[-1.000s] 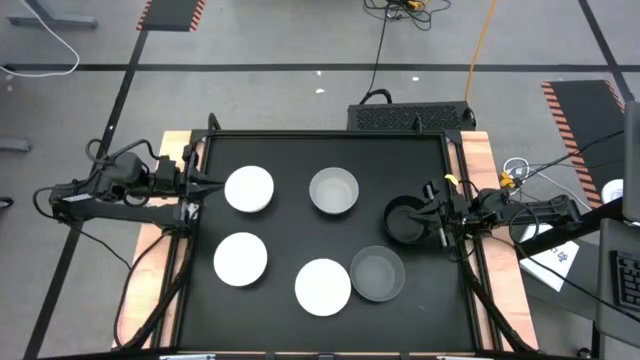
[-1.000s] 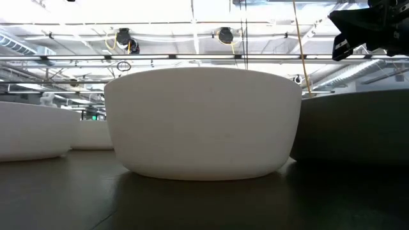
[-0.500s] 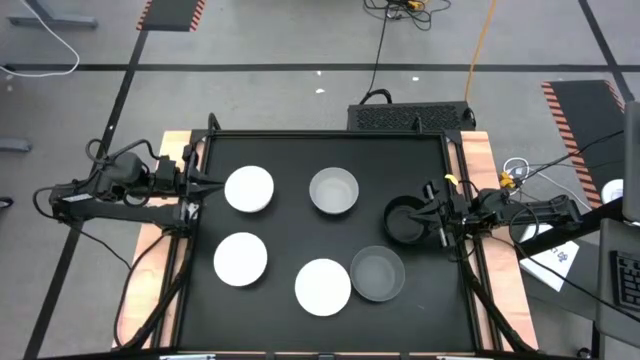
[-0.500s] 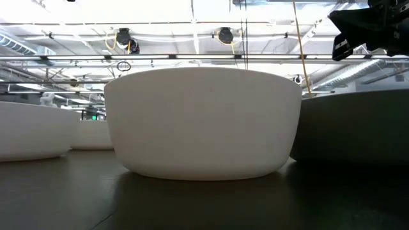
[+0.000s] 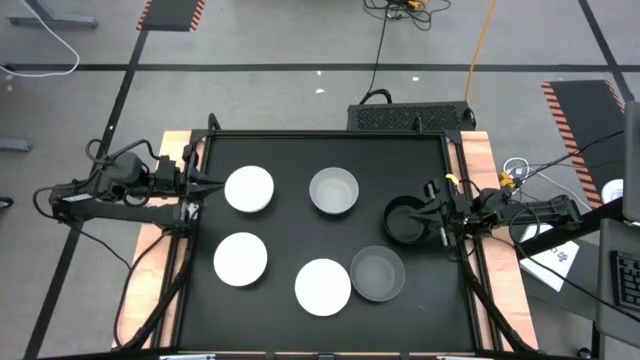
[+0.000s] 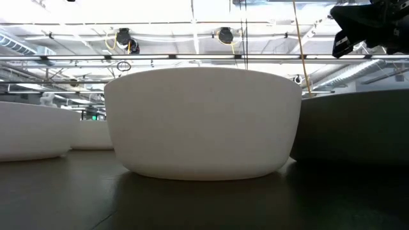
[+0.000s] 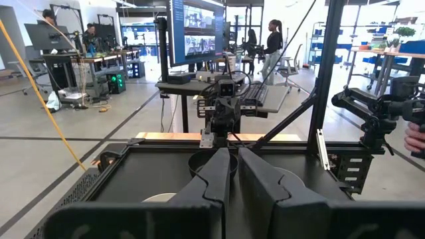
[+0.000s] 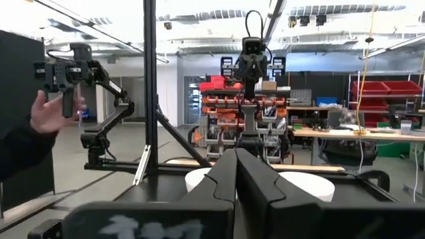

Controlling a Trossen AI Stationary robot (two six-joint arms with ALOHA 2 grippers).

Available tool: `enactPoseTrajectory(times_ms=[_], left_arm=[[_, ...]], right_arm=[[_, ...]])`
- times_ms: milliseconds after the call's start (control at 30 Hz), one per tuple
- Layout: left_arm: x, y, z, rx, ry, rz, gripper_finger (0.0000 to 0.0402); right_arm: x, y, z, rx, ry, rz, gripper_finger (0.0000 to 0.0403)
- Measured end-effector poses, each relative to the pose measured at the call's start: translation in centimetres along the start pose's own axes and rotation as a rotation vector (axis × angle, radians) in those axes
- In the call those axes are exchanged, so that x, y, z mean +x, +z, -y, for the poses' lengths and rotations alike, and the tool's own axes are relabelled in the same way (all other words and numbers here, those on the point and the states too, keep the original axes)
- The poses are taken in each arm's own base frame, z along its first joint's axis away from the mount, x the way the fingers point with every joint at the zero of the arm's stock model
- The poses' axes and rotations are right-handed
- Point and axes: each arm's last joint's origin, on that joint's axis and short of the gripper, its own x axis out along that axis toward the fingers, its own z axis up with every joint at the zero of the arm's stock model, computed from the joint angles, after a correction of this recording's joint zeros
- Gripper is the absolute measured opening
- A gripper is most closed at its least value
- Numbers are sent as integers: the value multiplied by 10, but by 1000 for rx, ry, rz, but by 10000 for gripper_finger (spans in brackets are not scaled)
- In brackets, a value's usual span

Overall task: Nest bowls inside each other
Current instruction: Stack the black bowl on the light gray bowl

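Black matting is covering the table (image 5: 300, 160), framed by pale wooden edges, and both arms are sitting at its sides. At the table's right edge the right gripper (image 5: 432, 222) is resting with its fingers pressed together, tips just over the rim of the black bowl (image 5: 404, 221) — whether they touch it cannot be told. Across the table the left gripper (image 5: 212, 185) is lying at the left edge, its fingers nearly together and pinching nothing, pointing at the first white bowl (image 5: 249, 189) just beside it.

Six shallow round bowls are standing apart on the mat, none nested. One grey bowl (image 5: 334, 191) is sitting near the middle toward the far side, showing a pale smooth rim and a darker hollow. Another grey bowl (image 5: 378, 274) is standing at the near side, close beside the third white bowl (image 5: 323, 286). A second white bowl (image 5: 241, 258) is sitting near the left — plain, matte and evenly lit. In the low view that near white bowl (image 6: 203, 124) is filling the middle, its wall curving smoothly inward at the foot.
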Motion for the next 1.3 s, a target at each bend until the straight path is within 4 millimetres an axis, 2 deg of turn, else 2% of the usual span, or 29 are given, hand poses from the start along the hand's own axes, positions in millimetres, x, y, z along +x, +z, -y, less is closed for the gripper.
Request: enactPoseTrajectory(times_ms=[167,267,400,467,567,667,833,1000,1133,1300], left_arm=[[0,0,0,0,0,0,37],[0,1,0,-6,0,8,37],[0,6,0,-47,-3,61,37],[2,11,0,-106,-8,107,37],[8,18,0,-67,-5,173,37],[16,25,-2,-48,25,190,37],[33,43,-12,-46,132,99,37],[52,61,-24,10,167,-72,37],[63,67,-32,61,208,-112,37],[65,72,-38,91,257,-106,37]], right_arm=[[-1,14,0,60,3,143,0],[1,11,2,62,-13,47,0],[7,49,3,30,-37,-78,0],[12,59,4,31,-50,-169,0],[22,86,5,22,-60,-170,0],[31,103,8,21,-84,-222,0],[47,112,17,19,-150,-286,0],[54,108,29,59,-243,-330,0],[55,101,33,41,-259,-357,0],[56,94,34,-4,-247,-389,0]])
